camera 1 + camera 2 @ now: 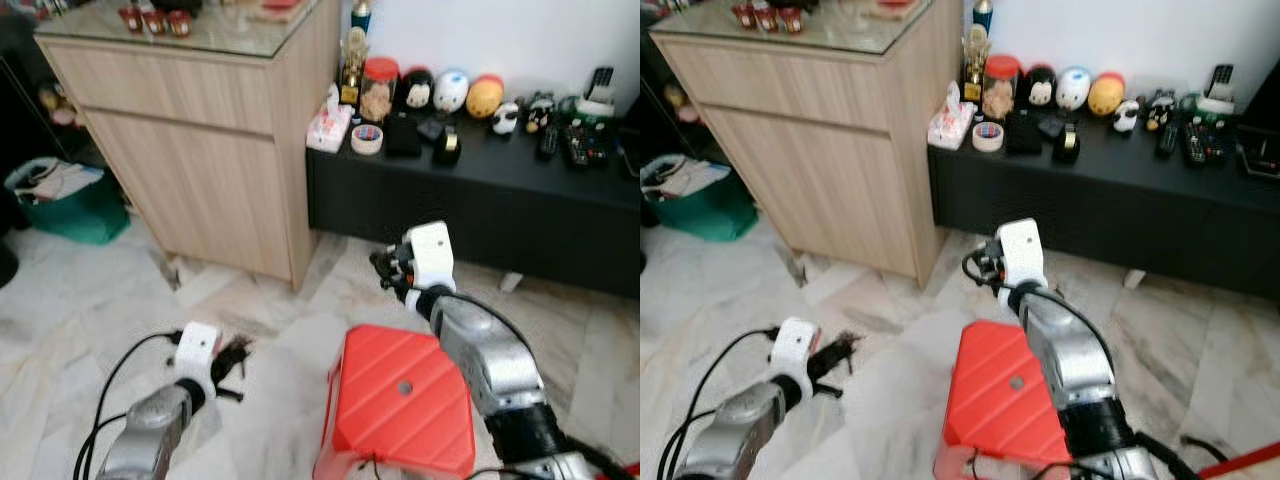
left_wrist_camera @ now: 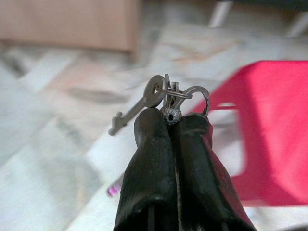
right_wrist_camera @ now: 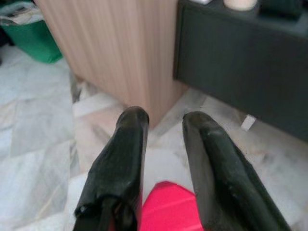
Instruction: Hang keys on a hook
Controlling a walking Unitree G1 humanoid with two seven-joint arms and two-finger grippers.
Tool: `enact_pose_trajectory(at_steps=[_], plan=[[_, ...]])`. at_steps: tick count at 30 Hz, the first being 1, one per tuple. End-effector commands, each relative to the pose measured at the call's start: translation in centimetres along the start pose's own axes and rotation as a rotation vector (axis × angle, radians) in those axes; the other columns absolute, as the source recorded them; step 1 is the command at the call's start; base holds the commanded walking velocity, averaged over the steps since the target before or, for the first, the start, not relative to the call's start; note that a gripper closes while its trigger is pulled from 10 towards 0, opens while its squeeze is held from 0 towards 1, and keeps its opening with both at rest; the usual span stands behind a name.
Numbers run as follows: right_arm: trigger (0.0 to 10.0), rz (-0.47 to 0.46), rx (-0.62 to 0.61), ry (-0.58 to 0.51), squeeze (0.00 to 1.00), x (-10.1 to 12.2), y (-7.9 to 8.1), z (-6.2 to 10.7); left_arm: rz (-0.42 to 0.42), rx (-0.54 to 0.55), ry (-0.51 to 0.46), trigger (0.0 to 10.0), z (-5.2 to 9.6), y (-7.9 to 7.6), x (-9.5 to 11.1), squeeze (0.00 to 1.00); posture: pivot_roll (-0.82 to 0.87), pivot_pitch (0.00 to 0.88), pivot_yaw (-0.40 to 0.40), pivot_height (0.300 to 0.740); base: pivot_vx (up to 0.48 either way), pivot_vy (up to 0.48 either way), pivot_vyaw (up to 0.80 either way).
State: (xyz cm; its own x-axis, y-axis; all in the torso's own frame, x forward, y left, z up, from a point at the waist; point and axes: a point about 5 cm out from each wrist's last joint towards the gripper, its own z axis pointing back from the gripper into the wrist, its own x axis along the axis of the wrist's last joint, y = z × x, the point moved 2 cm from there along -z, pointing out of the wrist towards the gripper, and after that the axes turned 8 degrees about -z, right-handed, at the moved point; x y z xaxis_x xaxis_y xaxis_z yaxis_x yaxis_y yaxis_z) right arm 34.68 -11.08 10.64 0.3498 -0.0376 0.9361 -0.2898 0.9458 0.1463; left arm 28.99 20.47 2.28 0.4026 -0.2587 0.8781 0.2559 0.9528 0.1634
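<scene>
Low, left claw (image 2: 172, 126) pinching keys (image 2: 159, 98), shaft forward-sideways

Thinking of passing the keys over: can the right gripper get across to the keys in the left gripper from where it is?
Probably yes. The right gripper is open and holds nothing, raised beyond the red stool. The left gripper holds the keys low to the stool's left, over bare floor; only the stool's corner lies near the path.

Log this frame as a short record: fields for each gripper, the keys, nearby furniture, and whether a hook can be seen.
left gripper: shut on the keys, low over the marble floor
keys: on a ring, pinched at the fingertips
right gripper: open, holding nothing, raised above the red stool
furniture: wooden cabinet, black low unit with clutter on top
hook: none made out
</scene>
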Motion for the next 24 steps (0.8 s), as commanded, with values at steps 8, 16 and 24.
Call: enact_pose_trajectory(at_steps=[8, 16, 24], plan=[[10.0, 0.055, -0.171, 0.316, 0.00, -12.1, -3.8, 1.3, -0.862, -0.131, 0.348, 10.0, 1.8, 0.9, -6.8, 0.00, 0.09, 0.098, -0.019, 0.740, 0.000, 0.000, 0.00], [10.0, 0.022, -0.215, 0.441, 0.00, -17.2, -4.2, 3.2, -0.405, 0.098, 0.223, 10.0, 0.8, 1.6, -5.5, 0.00, 0.10, 0.082, -0.019, 0.740, 0.000, 0.000, 0.00], [10.0, -0.074, -0.278, 0.527, 0.00, -21.0, -4.5, 5.6, 0.127, 0.130, 0.075, 10.0, 0.0, -0.2, -4.6, 0.00, 0.09, 0.071, -0.018, 0.740, 0.000, 0.000, 0.00]])
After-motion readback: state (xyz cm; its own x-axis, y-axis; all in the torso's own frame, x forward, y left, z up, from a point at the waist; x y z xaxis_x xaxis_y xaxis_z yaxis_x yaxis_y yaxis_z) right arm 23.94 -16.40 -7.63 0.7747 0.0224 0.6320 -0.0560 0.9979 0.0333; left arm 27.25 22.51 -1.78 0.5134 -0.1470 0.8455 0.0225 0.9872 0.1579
